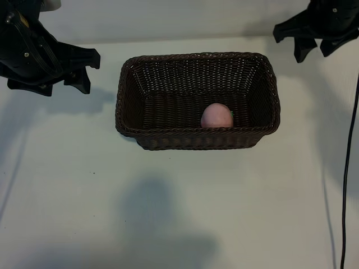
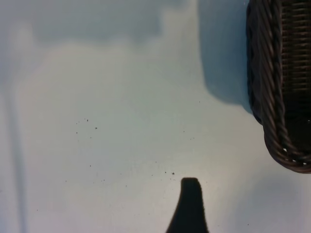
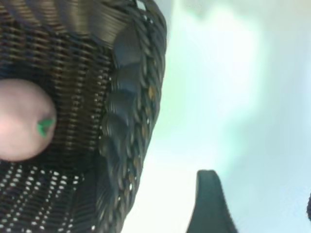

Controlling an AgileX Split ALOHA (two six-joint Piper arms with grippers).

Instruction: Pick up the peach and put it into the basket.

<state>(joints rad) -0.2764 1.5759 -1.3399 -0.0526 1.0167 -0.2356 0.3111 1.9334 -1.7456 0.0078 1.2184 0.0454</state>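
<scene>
The pale pink peach (image 1: 216,116) lies inside the dark brown wicker basket (image 1: 128,95), against its near wall and right of the middle. In the right wrist view the peach (image 3: 22,121) shows a tiny green bit, with the braided rim (image 3: 126,121) beside it. My left gripper (image 1: 92,72) hangs open and empty off the basket's left end; one finger (image 2: 189,206) shows over bare table. Off the basket's far right corner my right gripper (image 1: 287,45) also stands open, with nothing between its fingers (image 3: 209,204).
The basket stands on a plain white table (image 1: 179,213). A black cable (image 1: 349,168) runs down the table's right side. The basket's corner (image 2: 284,97) appears in the left wrist view.
</scene>
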